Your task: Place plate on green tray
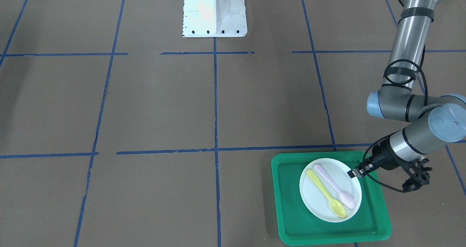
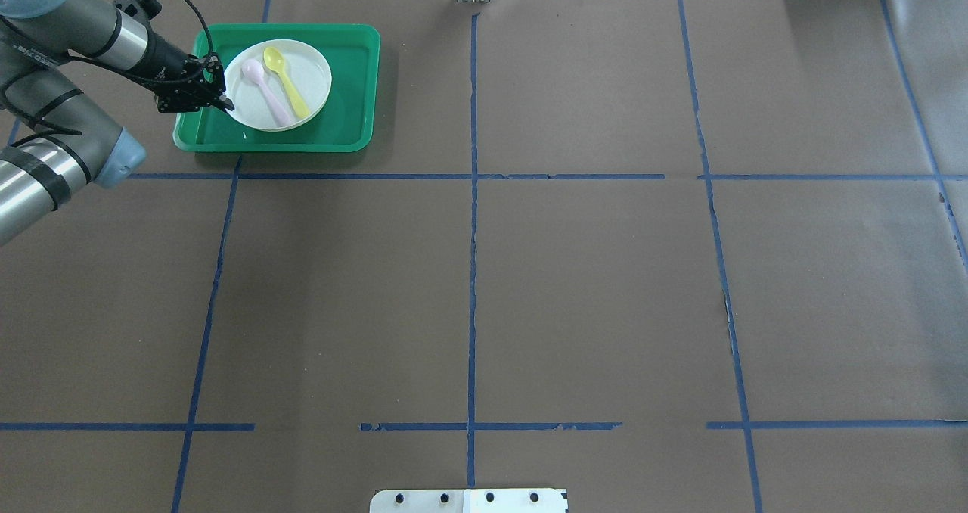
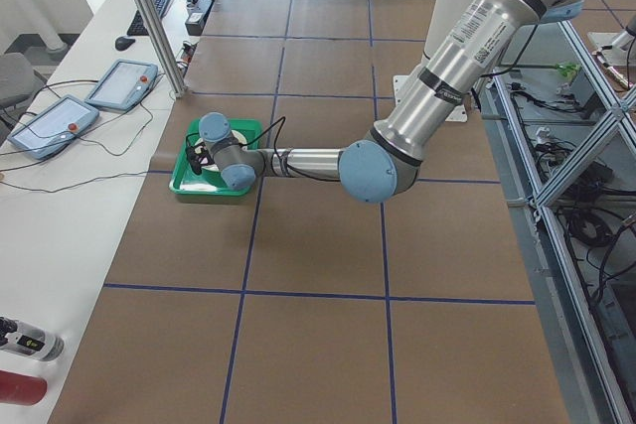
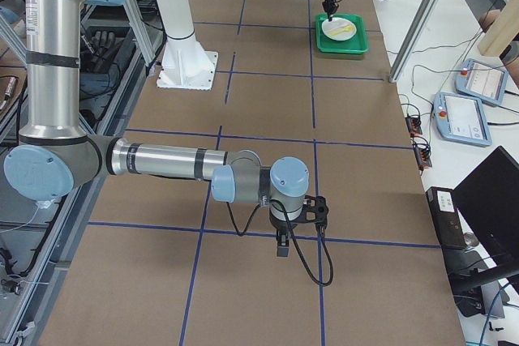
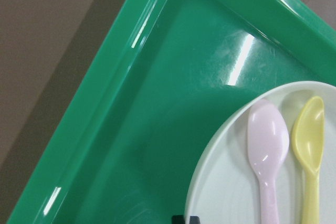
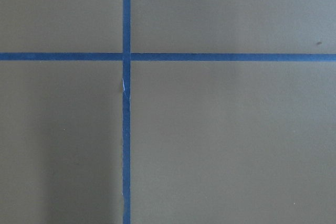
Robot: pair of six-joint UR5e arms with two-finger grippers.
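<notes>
A pink spoon [image 1: 333, 184] and a yellow spoon [image 1: 323, 189] lie side by side, nearly parallel, bowls at the same end. Blue tape [image 1: 215, 105] grids the brown counter [image 1: 160, 105]. Beside it lie two tablets [image 3: 55, 124], possibly teach pendants.

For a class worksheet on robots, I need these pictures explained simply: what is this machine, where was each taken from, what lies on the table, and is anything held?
This is a robot with two jointed arms at a brown table marked with blue tape. Four fixed cameras watch: one facing the robot, one behind and above it, one at each table end. Two more ride on the wrists. A green tray lies near one corner; a white plate rests in it, carrying a yellow spoon and a pink spoon side by side. The left hand has its fingers close together at the plate's rim, apparently pinching it. The right hand hangs over the table far from the tray; whether it is open cannot be told.
</notes>
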